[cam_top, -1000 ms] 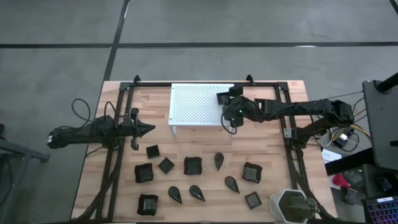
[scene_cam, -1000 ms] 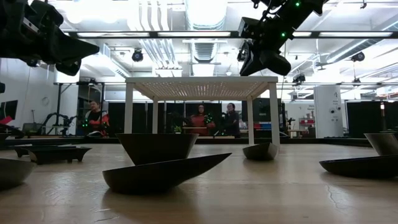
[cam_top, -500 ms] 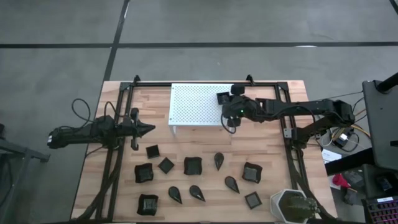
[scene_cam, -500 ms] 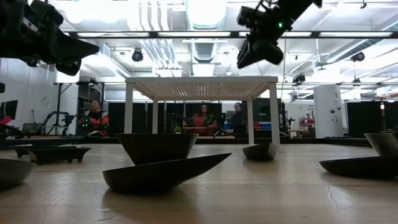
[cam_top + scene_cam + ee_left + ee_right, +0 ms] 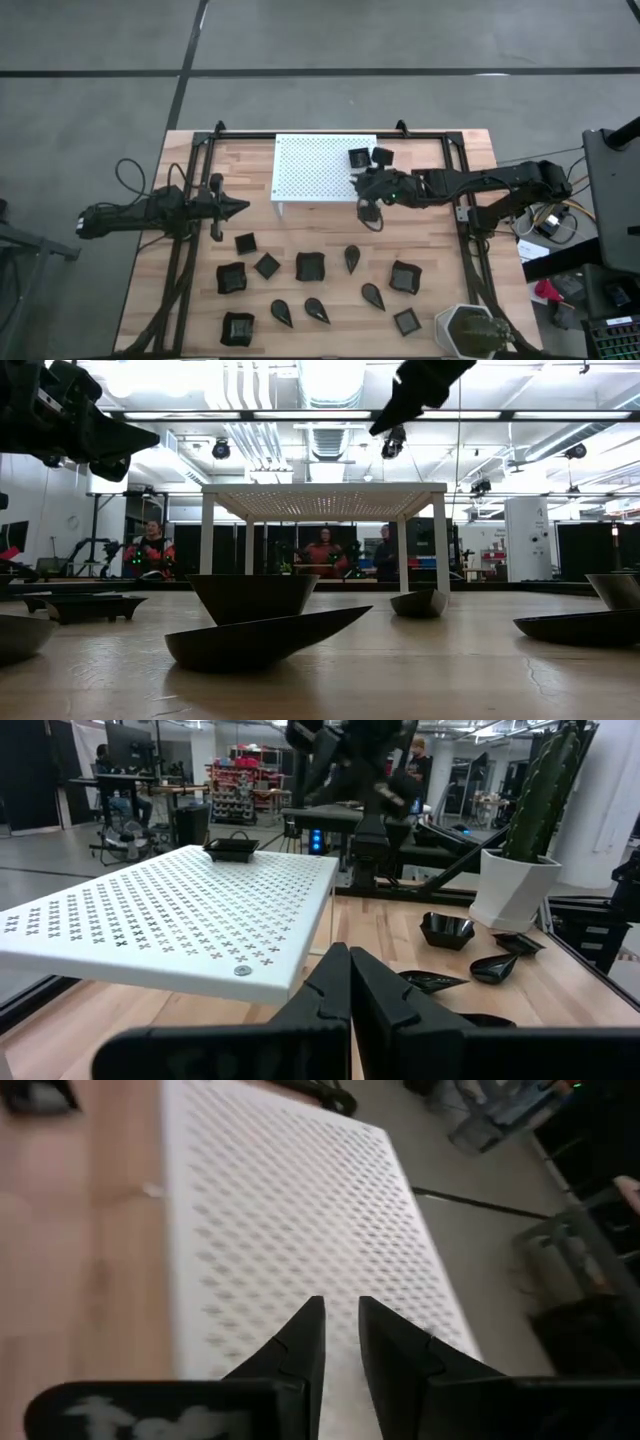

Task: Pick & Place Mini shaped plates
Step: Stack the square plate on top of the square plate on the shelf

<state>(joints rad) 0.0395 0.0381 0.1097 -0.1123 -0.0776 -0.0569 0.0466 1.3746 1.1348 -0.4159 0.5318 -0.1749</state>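
We take the white perforated stand point(image 5: 325, 167) as our landmark. Left of it, the left claw point(image 5: 240, 208) hangs over bare worktop point(image 5: 430, 250), its fingers pressed fully together and holding nothing. On the stand's right end sits one small square dish point(image 5: 359, 157). The right claw point(image 5: 362, 183) is at the stand's right edge, its fingers a narrow gap apart with nothing between them.

The remaining mini shaped plates point(image 5: 310, 266) are scattered in front of the stand: squares, raised-rim squares and teardrops, none stacked. We judge them light, rigid and glossy, therefore slippery and liable to chip if dropped. The raised rim of a square, pinched across one wall, looks the surest hold; the teardrops look harder to hold.

Containers: the stand carries the one dish. A hexagonal pot point(image 5: 467, 330), right of and in front of the stand, holds a cactus.
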